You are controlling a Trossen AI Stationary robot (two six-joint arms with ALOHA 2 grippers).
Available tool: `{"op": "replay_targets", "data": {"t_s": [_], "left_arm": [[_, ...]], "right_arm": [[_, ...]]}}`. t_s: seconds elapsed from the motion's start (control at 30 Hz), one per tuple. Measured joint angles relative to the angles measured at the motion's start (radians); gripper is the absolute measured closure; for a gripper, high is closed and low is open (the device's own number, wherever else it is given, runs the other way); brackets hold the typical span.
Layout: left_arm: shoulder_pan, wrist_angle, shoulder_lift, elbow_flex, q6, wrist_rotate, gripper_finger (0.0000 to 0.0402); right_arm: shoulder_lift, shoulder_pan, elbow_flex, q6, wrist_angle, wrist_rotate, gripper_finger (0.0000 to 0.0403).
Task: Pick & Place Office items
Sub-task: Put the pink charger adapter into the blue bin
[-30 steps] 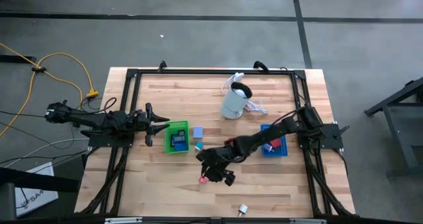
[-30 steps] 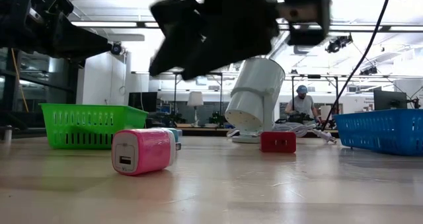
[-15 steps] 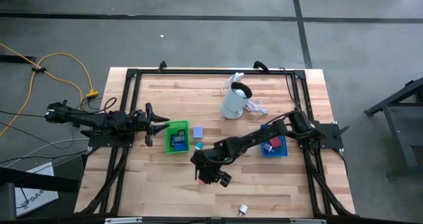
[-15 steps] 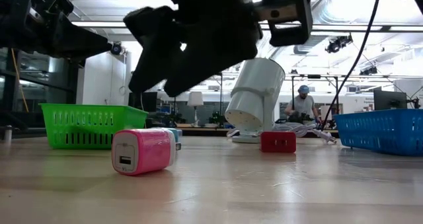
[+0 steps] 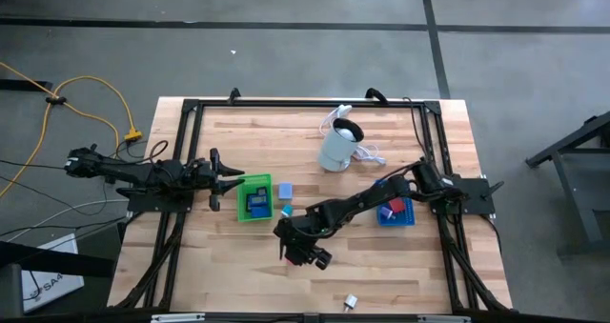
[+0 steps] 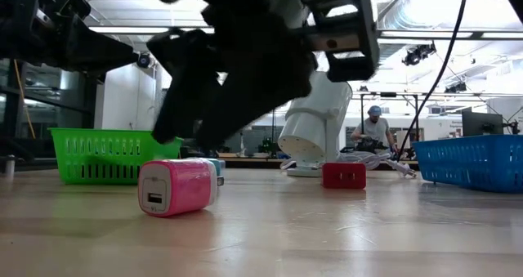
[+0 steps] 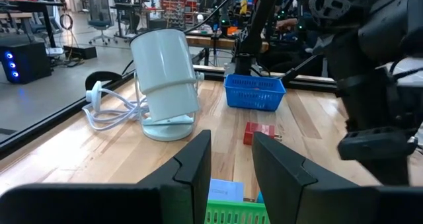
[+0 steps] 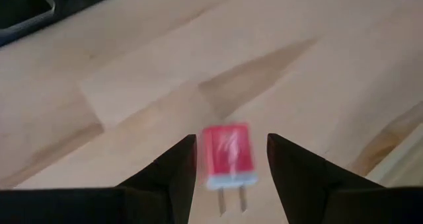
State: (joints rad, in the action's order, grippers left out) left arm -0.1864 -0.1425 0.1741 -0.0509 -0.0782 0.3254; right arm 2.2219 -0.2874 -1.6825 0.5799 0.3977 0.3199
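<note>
A pink charger (image 6: 176, 187) with two metal prongs lies flat on the wooden table near its middle front. In the right wrist view the charger (image 8: 228, 159) shows between the two fingers. My right gripper (image 6: 184, 126) hangs open just above it, slanting down, one finger on either side, apart from it. In the high view the right gripper (image 5: 294, 250) covers most of the charger. My left gripper (image 5: 227, 175) waits level at the table's left, beside the green tray (image 5: 240, 201), open by a narrow gap (image 7: 231, 158) with nothing in it.
The green tray holds blue pieces (image 5: 257, 205). A blue block (image 5: 284, 191) and a teal piece (image 5: 286, 210) lie right of it. A red block (image 6: 343, 176), the pale cylinder (image 5: 338, 147) with white cord, the blue tray (image 5: 408, 215) and a white piece (image 5: 350, 303) are around.
My right gripper has come down and toward the table's left edge, tipping further downward, until it hangs over the pink charger. Its fingers have kept the same gap. The charger has stayed where it was.
</note>
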Motion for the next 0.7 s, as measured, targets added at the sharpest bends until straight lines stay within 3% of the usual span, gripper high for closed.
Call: {"op": "replay_targets", "data": {"t_s": [0.7], "left_arm": [[0.000, -0.002, 0.000, 0.000, 0.000, 0.000, 0.0298]], "right_arm": [[0.055, 0.000, -0.001, -0.038, -0.067, 0.013, 0.0231]]}}
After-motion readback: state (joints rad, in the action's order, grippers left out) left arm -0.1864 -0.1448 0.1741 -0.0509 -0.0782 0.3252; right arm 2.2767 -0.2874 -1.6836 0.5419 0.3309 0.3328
